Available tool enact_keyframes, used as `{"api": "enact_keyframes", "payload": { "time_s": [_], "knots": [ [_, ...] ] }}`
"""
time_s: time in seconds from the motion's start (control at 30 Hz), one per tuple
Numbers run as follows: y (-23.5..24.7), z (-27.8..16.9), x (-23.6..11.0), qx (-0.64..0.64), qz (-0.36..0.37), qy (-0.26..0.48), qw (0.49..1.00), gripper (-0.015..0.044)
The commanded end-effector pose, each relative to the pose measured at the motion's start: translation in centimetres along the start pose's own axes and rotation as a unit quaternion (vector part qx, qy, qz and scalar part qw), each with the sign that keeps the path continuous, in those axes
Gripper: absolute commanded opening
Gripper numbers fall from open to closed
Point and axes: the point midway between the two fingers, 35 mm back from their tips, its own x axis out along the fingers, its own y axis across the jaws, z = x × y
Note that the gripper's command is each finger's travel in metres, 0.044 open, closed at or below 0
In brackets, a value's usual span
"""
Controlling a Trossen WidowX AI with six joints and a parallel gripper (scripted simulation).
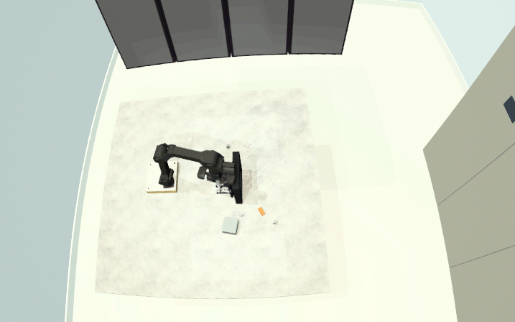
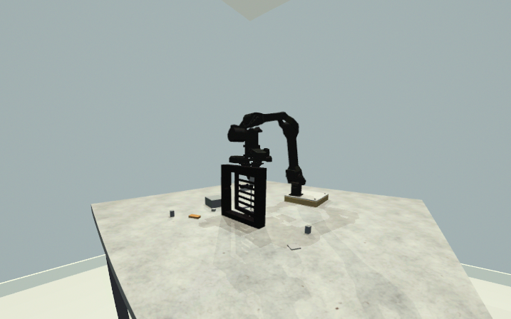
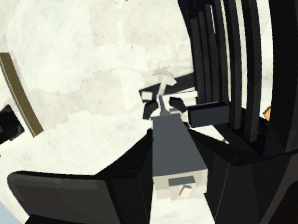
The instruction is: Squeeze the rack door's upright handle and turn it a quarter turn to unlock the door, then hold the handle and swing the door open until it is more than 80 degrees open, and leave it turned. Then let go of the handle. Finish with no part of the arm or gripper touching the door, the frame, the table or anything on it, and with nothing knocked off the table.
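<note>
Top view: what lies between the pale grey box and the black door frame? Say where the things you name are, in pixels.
A small pale piece point(image 1: 240, 214) lies between the grey box point(image 1: 230, 225) point(image 2: 212, 201) and the frame point(image 1: 238, 180) point(image 2: 259, 198), nearer the box, as the top view shows.
</note>
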Motion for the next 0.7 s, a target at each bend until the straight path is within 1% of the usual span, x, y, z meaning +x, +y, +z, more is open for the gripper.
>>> {"api": "enact_keyframes", "payload": {
  "time_s": [0.0,0.67],
  "knots": [
    [0.3,0.2,0.0,0.040,-0.005,-0.002,0.999,0.0008],
    [3.6,2.0,0.0,0.209,-0.003,-0.004,0.978,0.0008]
  ]
}}
